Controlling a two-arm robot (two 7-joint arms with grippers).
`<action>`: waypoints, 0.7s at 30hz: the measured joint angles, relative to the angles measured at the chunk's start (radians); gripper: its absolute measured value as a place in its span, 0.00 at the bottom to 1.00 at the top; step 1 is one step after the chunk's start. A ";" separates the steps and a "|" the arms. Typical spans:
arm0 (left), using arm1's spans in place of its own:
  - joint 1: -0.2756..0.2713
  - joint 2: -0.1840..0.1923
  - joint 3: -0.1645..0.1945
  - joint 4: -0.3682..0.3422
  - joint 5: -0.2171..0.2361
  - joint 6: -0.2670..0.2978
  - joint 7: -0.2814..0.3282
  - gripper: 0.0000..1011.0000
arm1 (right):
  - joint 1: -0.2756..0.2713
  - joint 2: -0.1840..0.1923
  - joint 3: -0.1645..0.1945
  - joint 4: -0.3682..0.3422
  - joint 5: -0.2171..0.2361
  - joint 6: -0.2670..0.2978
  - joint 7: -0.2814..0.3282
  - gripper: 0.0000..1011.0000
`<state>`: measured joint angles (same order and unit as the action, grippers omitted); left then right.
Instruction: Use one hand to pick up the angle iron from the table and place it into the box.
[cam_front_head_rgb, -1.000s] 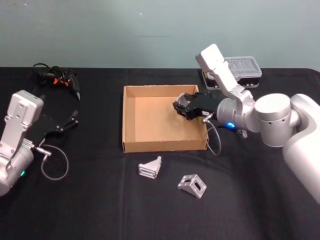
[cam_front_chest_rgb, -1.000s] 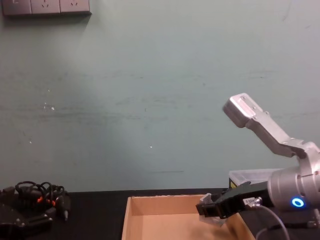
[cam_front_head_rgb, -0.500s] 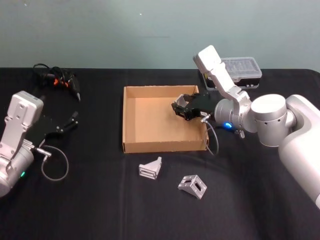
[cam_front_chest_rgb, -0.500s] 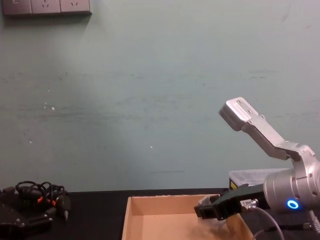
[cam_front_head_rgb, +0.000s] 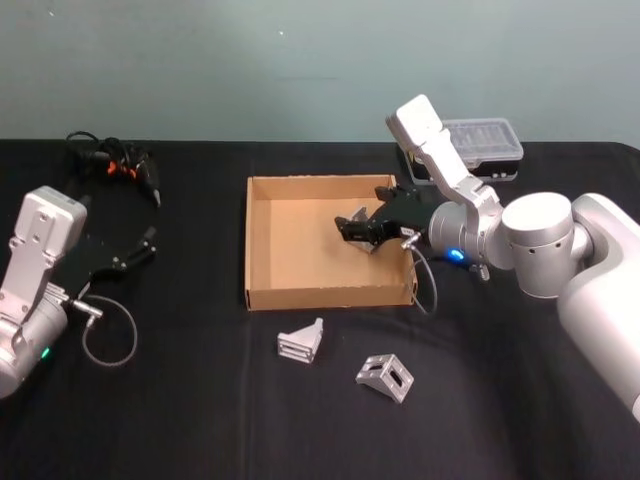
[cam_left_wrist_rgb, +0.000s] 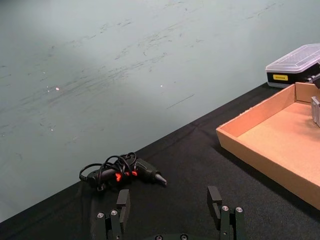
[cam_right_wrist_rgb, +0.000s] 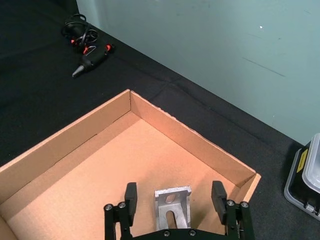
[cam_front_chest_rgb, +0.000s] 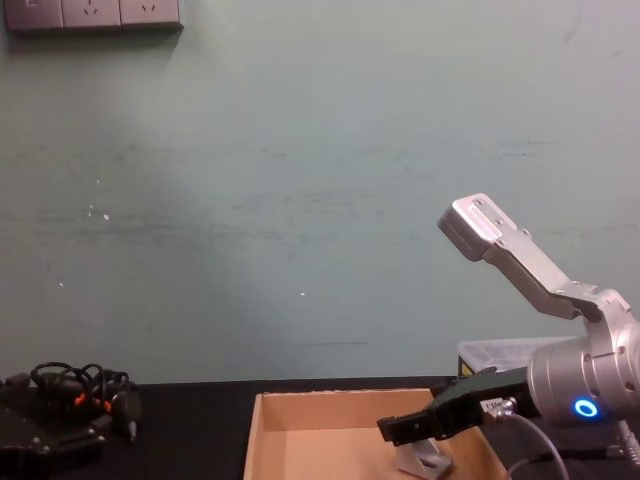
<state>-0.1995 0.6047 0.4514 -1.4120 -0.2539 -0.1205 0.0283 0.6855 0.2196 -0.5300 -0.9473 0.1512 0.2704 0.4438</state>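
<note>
right gripper (cam_front_head_rgb: 360, 228) over the right half of the cardboard box (cam_front_head_rgb: 248, 240), reaching in from the box's right side. its jaws are spread wide. in the right wrist view the two black fingers (cam_right_wrist_rgb: 131, 194) stand on either side of an angle iron (cam_right_wrist_rgb: 172, 206) with a clear gap on each side, neither finger touching it.

the angle iron (cam_front_head_rgb: 372, 241) is a silver bracket with a slot and a hole. it sits on the box floor, near the right wall and towards the far side. in the chest view it stands just under the gripper (cam_front_chest_rgb: 400, 428), its lower part (cam_front_chest_rgb: 422, 461) on the cardboard.

two more angle irons lie on the black table (cam_front_head_rgb: 200, 400) in front of the box: one (cam_front_head_rgb: 301, 340) close to the front wall, the other (cam_front_head_rgb: 385, 373) to its right and nearer the robot. the two are apart from each other.

left gripper (cam_front_head_rgb: 146, 246) is parked low over the table at the robot's left, well apart from the box, jaws wide and holding nothing; its fingers (cam_left_wrist_rgb: 122, 202) frame bare tabletop.

behind the box's right corner is a black plastic case with a clear lid (cam_front_head_rgb: 480, 145). at the far left lies a black corded tool with orange marks (cam_front_head_rgb: 120, 160).
</note>
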 joint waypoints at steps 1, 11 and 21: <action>0.000 0.000 0.000 0.000 0.000 0.000 0.000 1.00 | 0.000 0.000 0.000 0.000 0.000 0.000 0.000 0.93; 0.000 0.000 0.000 0.000 0.000 0.000 0.000 1.00 | -0.022 0.010 0.013 -0.034 0.001 0.001 0.001 0.99; 0.000 0.000 0.000 0.000 0.000 0.000 0.000 1.00 | -0.150 0.095 0.059 -0.277 0.031 0.035 0.022 0.99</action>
<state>-0.1995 0.6047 0.4514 -1.4120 -0.2539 -0.1205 0.0283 0.5353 0.3142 -0.4710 -1.2246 0.1825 0.3051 0.4660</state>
